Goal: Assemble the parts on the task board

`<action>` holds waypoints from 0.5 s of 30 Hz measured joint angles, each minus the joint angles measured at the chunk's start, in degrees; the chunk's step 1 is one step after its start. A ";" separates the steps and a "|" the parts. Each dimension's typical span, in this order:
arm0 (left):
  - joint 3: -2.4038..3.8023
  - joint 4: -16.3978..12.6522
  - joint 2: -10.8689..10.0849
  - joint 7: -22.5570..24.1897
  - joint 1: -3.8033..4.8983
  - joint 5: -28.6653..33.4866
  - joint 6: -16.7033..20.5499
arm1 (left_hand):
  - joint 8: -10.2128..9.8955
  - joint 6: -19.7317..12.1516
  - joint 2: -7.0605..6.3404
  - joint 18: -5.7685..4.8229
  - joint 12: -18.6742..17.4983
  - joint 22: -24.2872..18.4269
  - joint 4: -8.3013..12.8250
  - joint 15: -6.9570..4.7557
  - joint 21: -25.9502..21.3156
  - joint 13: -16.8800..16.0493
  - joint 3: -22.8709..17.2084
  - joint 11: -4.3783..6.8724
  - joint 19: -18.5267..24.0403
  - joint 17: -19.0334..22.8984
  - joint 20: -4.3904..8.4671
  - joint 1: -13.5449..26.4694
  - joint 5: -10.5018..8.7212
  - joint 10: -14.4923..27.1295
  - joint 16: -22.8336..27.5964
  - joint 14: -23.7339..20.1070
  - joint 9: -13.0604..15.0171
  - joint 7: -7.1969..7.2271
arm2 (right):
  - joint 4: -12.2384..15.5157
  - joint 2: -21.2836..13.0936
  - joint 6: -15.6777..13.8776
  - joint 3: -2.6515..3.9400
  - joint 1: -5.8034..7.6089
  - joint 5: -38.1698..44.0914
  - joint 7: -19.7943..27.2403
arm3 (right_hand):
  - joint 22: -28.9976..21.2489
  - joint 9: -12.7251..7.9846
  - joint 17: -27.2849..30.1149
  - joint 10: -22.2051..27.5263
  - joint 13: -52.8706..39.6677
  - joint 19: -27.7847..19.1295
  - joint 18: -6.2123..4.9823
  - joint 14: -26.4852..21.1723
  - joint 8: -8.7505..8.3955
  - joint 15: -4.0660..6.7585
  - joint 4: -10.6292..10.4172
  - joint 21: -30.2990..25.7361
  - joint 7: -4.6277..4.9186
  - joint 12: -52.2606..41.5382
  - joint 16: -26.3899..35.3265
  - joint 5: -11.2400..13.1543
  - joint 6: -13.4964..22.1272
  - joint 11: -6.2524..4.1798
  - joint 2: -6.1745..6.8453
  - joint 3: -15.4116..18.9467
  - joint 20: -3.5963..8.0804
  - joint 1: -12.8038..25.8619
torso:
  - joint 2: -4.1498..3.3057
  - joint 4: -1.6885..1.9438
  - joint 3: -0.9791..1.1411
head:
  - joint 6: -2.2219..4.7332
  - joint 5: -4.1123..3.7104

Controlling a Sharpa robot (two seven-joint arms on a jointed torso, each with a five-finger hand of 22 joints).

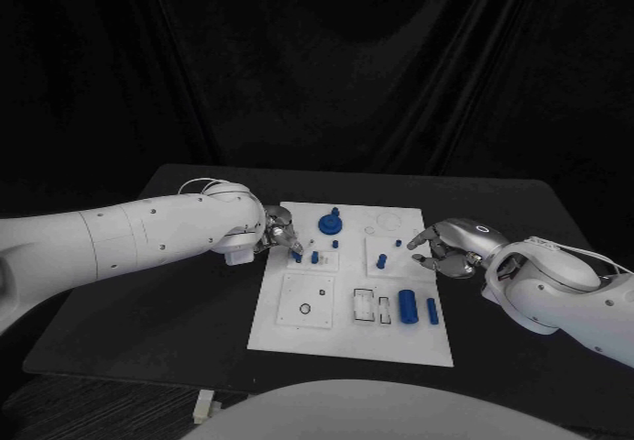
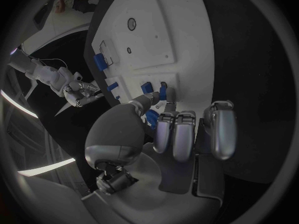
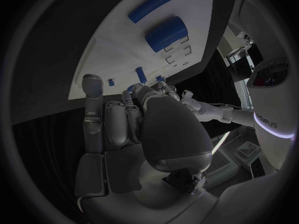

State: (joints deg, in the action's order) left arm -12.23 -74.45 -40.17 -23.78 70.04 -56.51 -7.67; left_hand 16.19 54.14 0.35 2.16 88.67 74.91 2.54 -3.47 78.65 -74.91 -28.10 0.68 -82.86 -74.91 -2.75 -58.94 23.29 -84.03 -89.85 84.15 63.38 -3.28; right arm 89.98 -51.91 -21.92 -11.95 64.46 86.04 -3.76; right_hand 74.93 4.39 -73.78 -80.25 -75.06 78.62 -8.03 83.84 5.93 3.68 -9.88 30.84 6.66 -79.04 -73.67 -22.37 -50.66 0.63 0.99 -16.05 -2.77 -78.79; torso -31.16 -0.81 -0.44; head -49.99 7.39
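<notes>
The white task board (image 1: 355, 335) lies in the middle of the table. A blue knob (image 1: 331, 221) stands near its far edge, and small blue pegs (image 1: 298, 258) stand around the board's middle. Blue cylinders (image 1: 407, 307) lie on the near right part. My left hand (image 1: 278, 234) hovers at the board's far left edge with its thumb and a finger closed on a peg (image 2: 163, 90). My right hand (image 1: 447, 247) is at the board's right edge. Its fingers (image 3: 115, 122) are apart and its thumb points toward another peg (image 3: 142, 74). Only my left hand holds a part.
A square inset plate (image 1: 307, 302) with a small ring sits on the board's near left. Slotted frames (image 1: 364, 304) lie beside the cylinders. The black table (image 1: 158, 321) extends on both sides, with a dark curtain behind it.
</notes>
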 measured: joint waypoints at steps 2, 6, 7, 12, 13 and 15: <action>0.05 0.00 -0.02 0.00 -0.05 0.00 -0.01 | 0.00 0.05 0.00 0.00 0.00 0.00 0.00 0.00 0.00 0.00 0.00 0.00 0.00 0.00 0.00 0.00 0.00 0.00 0.00 0.00 0.00 -0.09 | 0.03 -0.02 0.00 0.00 0.00 0.00 0.00 | 0.00 0.00 0.00 0.00 0.00 0.00 0.00 0.00 0.00 0.00 0.00 0.00 0.00 0.00 0.00 0.00 0.00 0.00 0.00 0.00 0.00 0.00 | 0.00 0.00 -0.01 | 0.00 0.03; 0.11 0.00 -0.06 0.04 -0.21 0.01 -0.01 | -0.01 0.24 0.00 0.00 0.00 0.00 -0.02 0.00 -0.07 0.00 -0.02 0.00 0.00 0.00 0.00 0.00 0.00 0.00 0.00 0.00 -0.01 0.09 | 0.03 -0.07 0.01 0.00 -0.02 -0.01 -0.01 | 0.00 0.00 0.00 0.00 -0.01 0.00 0.00 0.00 0.00 0.00 0.00 0.00 0.00 0.00 0.00 0.00 0.00 0.00 0.00 0.00 0.00 0.00 | -0.01 0.00 -0.01 | 0.00 0.10; 0.13 0.00 -0.06 0.07 -0.27 0.02 -0.01 | -0.01 0.24 -0.01 0.00 0.00 0.00 -0.11 0.00 -0.23 0.00 -0.11 0.00 0.00 0.00 0.00 0.01 0.00 0.00 0.00 0.00 -0.01 0.08 | 0.04 -0.07 0.01 0.00 -0.02 -0.01 -0.01 | 0.00 0.00 0.00 0.00 -0.01 0.00 0.00 0.00 0.00 0.00 0.00 0.00 0.00 0.00 0.00 0.00 0.00 0.00 0.00 0.00 0.00 0.00 | -0.01 0.00 -0.01 | 0.00 0.09; 0.18 0.01 0.09 0.17 -0.41 0.05 -0.01 | -0.01 0.22 -0.01 0.00 0.01 0.00 -0.02 0.00 -0.23 0.00 -0.31 0.00 0.00 0.00 0.00 0.01 0.00 0.00 0.00 0.00 -0.03 0.10 | 0.06 -0.07 0.01 0.00 -0.03 -0.02 -0.02 | -0.01 0.00 0.00 0.00 -0.01 0.00 0.00 0.00 0.00 0.00 0.00 0.00 0.00 0.00 -0.01 0.00 0.00 0.00 0.00 0.00 0.00 0.00 | -0.02 0.01 -0.02 | 0.00 0.05; 0.19 0.03 0.11 0.17 -0.42 0.05 -0.01 | -0.01 0.21 -0.01 0.00 0.01 0.00 -0.02 0.00 -0.23 0.00 -0.31 0.00 0.00 0.00 0.00 0.01 0.00 0.00 0.00 0.00 -0.02 0.11 | 0.06 -0.07 0.01 0.00 -0.03 -0.02 -0.02 | -0.01 0.00 0.00 0.00 -0.01 0.00 0.00 0.00 0.00 0.00 0.00 0.00 0.00 0.00 -0.01 0.00 0.00 0.00 0.00 0.00 0.00 0.00 | -0.02 0.01 -0.02 | 0.00 0.05; 0.20 0.05 0.11 0.18 -0.46 0.05 -0.01 | -0.01 0.10 -0.01 0.00 0.01 0.00 -0.02 0.00 -0.23 0.00 -0.31 0.00 0.00 0.00 0.00 0.01 0.00 0.00 0.00 0.00 0.00 0.21 | 0.07 -0.07 0.02 0.00 -0.05 -0.03 -0.03 | -0.01 0.00 0.00 0.00 -0.02 0.00 0.00 0.00 0.00 0.00 0.00 0.00 0.00 0.00 -0.01 0.00 0.00 0.00 0.00 0.00 0.00 0.00 | -0.01 0.02 -0.02 | 0.00 0.04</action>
State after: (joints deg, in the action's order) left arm -12.04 -74.39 -40.06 -23.60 69.58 -56.46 -7.68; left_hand 16.18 54.24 0.34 2.16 88.68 74.91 2.53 -3.47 78.43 -74.91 -28.41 0.68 -82.86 -74.91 -2.75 -58.93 23.29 -84.03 -89.85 84.15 63.38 -3.07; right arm 90.05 -51.98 -21.90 -11.95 64.41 86.01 -3.79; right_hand 74.92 4.39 -73.78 -80.25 -75.08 78.62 -8.04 83.84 5.93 3.68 -9.88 30.83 6.66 -79.04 -73.68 -22.37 -50.66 0.62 0.99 -16.05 -2.77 -78.79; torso -31.17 -0.79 -0.46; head -49.99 7.44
